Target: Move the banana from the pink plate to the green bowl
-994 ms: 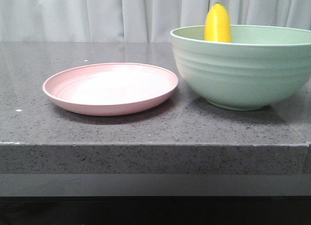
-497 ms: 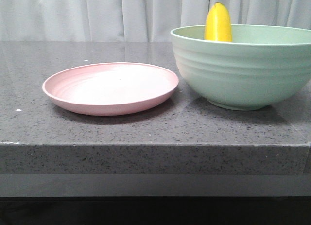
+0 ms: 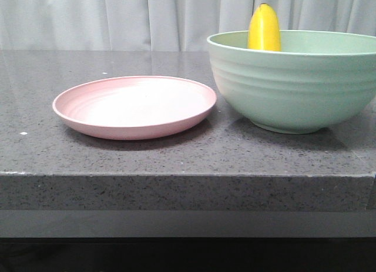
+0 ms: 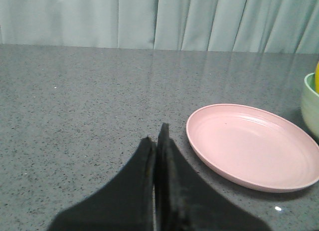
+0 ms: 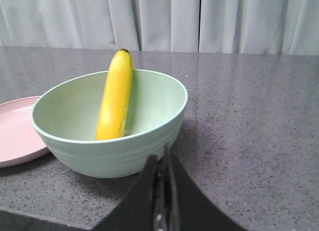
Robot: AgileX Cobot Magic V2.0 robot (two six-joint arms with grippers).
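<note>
you see the banana (image 5: 115, 96) leaning in the green bowl (image 3: 294, 84), unmoved over the last second; pink plate (image 3: 135, 104) bare. left gripper (image 4: 157, 141) and right gripper (image 5: 162, 163) both closed, empty: transfer looks complete.

The banana (image 3: 264, 29) stands nearly upright in the green bowl (image 3: 294, 87), leaning against the bowl's far wall with its stem tip above the rim. The bowl sits on the right of the countertop (image 3: 117, 160). The pink plate (image 3: 134, 106) lies on the countertop just left of the bowl, its right edge very near the bowl's side. A curtain (image 3: 117, 19) hangs behind the counter's far edge. Both plate and bowl sit toward the counter's near edge.
</note>
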